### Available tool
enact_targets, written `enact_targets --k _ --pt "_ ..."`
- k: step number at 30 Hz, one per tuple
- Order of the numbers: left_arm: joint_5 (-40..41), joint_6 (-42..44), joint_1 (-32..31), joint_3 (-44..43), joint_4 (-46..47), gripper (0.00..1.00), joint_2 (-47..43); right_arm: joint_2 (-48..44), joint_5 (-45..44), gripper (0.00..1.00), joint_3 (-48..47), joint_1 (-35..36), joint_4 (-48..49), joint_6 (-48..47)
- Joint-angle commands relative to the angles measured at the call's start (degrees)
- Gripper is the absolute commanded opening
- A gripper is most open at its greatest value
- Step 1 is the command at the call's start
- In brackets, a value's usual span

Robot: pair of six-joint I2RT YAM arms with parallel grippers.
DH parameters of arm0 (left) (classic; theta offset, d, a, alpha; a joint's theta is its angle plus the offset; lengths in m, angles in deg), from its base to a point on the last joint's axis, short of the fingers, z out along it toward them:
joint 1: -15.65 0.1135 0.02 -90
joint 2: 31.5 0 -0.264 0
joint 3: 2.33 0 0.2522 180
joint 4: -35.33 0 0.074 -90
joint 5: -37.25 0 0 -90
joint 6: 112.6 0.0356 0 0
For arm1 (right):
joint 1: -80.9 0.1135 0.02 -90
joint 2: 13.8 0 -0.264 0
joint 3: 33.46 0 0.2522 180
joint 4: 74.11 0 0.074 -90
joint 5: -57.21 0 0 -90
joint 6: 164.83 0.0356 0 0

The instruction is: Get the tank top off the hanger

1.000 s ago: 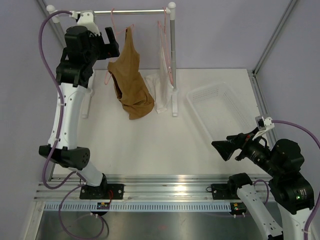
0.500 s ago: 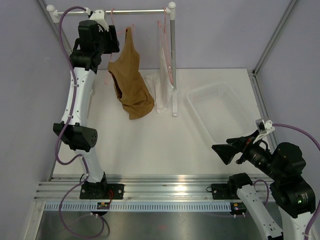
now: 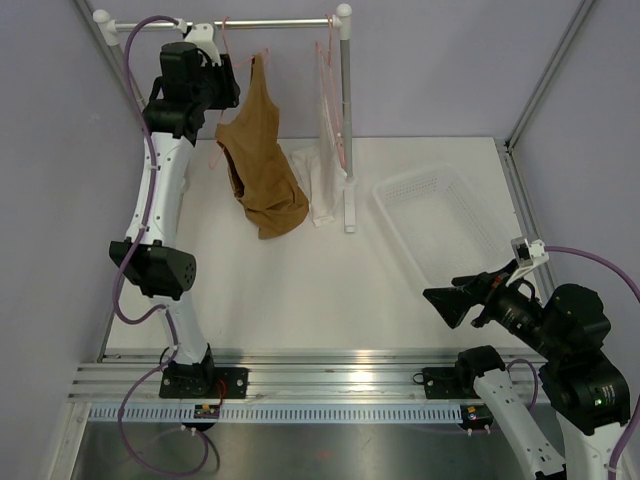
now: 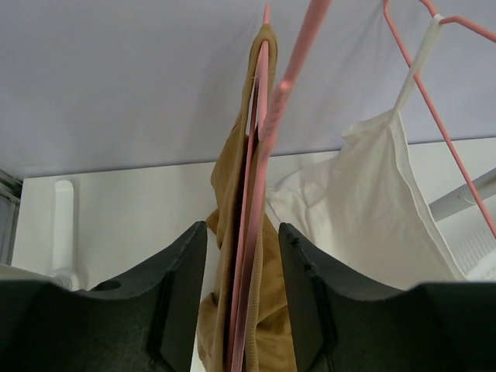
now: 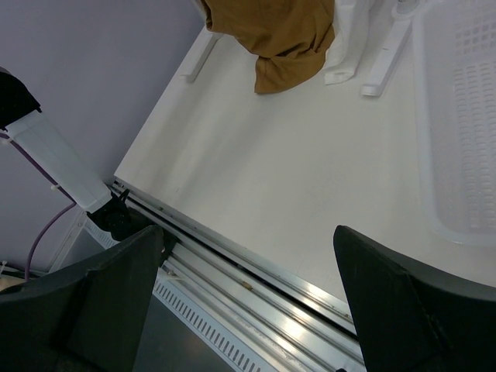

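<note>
The tan-brown tank top (image 3: pixel 262 150) hangs on a pale-pink hanger (image 3: pixel 216 157) from the rail, its hem bunched on the table. My left gripper (image 3: pixel 232 85) is up at the rail, just left of the top's strap. In the left wrist view the hanger (image 4: pixel 260 194) and the tank top's strap (image 4: pixel 229 194) pass between the two black fingers (image 4: pixel 186 263). A thin gap shows on each side, so the left gripper (image 4: pixel 242 232) is still open. My right gripper (image 3: pixel 440 298) hovers wide open near the table's front right, empty (image 5: pixel 248 236).
A white sheer garment (image 3: pixel 325 150) hangs on a second pink hanger just right of the tank top (image 4: pixel 372 209). The rail (image 3: pixel 280 22) rests on a grey post (image 3: pixel 347 120). A white mesh basket (image 3: pixel 470 190) lies at the right.
The left arm has swung down and in toward the hanger. Its jaws have narrowed around the hanger and strap. The right arm has barely shifted.
</note>
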State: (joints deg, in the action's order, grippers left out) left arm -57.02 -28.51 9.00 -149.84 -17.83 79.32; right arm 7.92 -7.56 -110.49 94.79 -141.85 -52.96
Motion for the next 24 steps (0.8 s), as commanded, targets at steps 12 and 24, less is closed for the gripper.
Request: enact_targets --k 12,24 --pt "-1.18 -1.99 0.06 -5.11 0.20 0.00 -2.10 0.61 1.66 1.00 -0.10 0.35 2.82 0.63" --pt "-0.13 -2.09 0.06 -3.18 -3.30 0.00 -12.99 0.43 1.31 0.99 -1.42 0.35 2.04 0.64"
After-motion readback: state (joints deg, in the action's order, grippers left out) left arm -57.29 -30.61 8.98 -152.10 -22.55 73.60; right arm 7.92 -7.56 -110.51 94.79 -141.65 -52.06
